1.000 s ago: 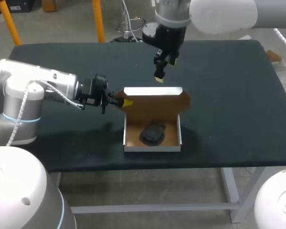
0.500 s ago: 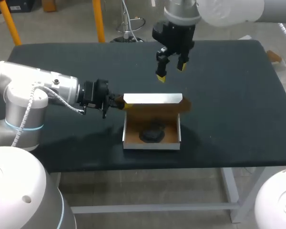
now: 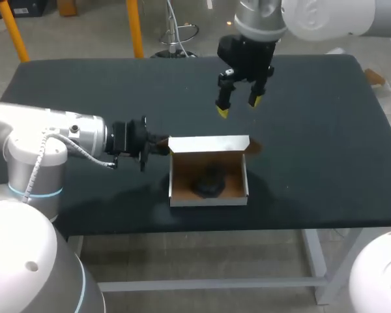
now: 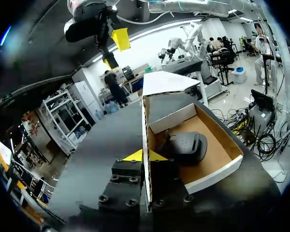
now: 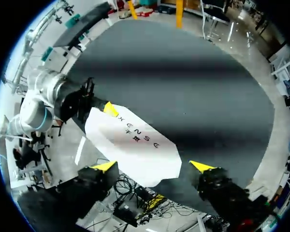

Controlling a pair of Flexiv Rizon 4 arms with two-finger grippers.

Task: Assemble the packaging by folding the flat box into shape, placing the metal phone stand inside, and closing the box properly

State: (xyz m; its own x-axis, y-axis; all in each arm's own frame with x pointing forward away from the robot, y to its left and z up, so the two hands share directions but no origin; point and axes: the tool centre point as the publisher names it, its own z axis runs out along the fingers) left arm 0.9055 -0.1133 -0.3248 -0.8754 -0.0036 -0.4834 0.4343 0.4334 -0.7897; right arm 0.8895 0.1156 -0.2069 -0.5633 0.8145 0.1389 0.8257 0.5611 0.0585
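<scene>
Left gripper (image 3: pixel 161 144) (image 4: pixel 146 155): fingers pinched shut on the left edge of the cardboard box's raised lid, one yellow tip inside the lid and one outside. Arm in from the left, lying low and near level over the table (image 3: pixel 85 85).

Right gripper (image 3: pixel 238 107) (image 5: pixel 152 166): fingers spread wide, nothing held; hanging above the table behind the box, clear of it, tips pointing down toward the lid.

Task item: cardboard box, white outside, brown inside, standing near the table's front edge at about mid-width. Lid white, joined along the rear wall, leaning forward over the tray, not closed.

Contents: metal phone stand (image 3: pixel 208 182) (image 4: pixel 186 147), dark, lying on the box floor near its middle.

Surface: table top black, matte, flat, with a pale frame and legs showing under the front edge.
</scene>
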